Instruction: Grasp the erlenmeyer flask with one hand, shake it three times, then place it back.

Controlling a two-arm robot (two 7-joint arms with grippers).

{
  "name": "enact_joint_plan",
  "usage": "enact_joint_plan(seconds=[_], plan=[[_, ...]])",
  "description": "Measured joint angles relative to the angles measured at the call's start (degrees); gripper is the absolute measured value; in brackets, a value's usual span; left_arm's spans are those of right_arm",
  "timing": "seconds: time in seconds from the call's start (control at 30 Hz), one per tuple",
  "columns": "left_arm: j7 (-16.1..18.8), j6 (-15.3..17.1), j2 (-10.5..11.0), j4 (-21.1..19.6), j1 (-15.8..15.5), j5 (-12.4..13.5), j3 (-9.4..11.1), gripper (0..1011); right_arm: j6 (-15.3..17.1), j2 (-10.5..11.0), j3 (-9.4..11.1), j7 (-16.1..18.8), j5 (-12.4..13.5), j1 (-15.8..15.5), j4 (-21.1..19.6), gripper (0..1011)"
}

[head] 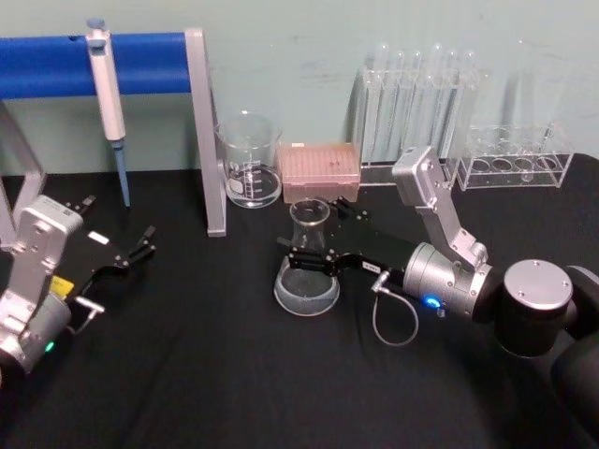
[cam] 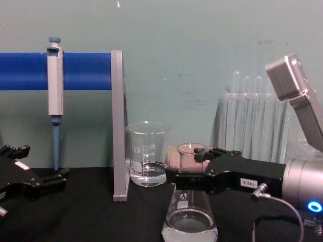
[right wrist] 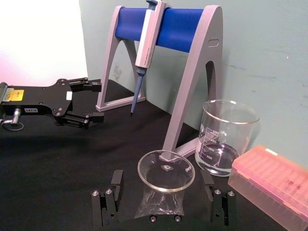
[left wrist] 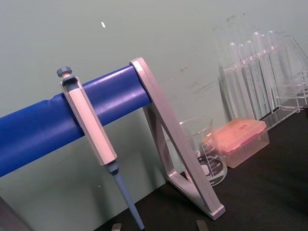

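From the head camera I have the erlenmeyer flask point(head: 306, 292) standing upright on the black table cover point(head: 206, 374), near the middle and a little nearer to me than the beaker point(head: 249, 159) and the pink tip box point(head: 321, 166). There is some clear liquid in its wide base, which shows best from the chest camera. The right gripper point(head: 311, 234) reaches in from the right at the height of the flask's neck, with one finger on the near side and one on the far side. Its jaws are apart: in the right wrist view the fingers point(right wrist: 115, 180) stand clear of the glass on both sides, so nothing is clamped (the flared rim sits between them with a gap each way). The left gripper point(head: 140, 241) is held up above the left side of the table, well apart from the flask, and its jaws are spread too. Behind it is the grey stand with the blue bar point(head: 140, 63), where a pipette point(head: 108, 103) hangs tip down. The test tubes point(head: 421, 94) stand in their clear rack at the far right, against the wall
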Motion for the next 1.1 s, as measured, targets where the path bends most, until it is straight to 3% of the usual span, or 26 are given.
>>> enact_joint_plan(seconds=[0.77,1.1], plan=[[0.0,0.0,0.0,0.0,0.0,0.0,0.0,1001,-0.2,-0.5,0.0,-0.1,-0.4,0.2,0.6,1000],[0.0,0.0,0.0,0.0,0.0,0.0,0.0,1001,-0.2,-0.4,0.0,0.0,-0.3,0.2,0.5,787]])
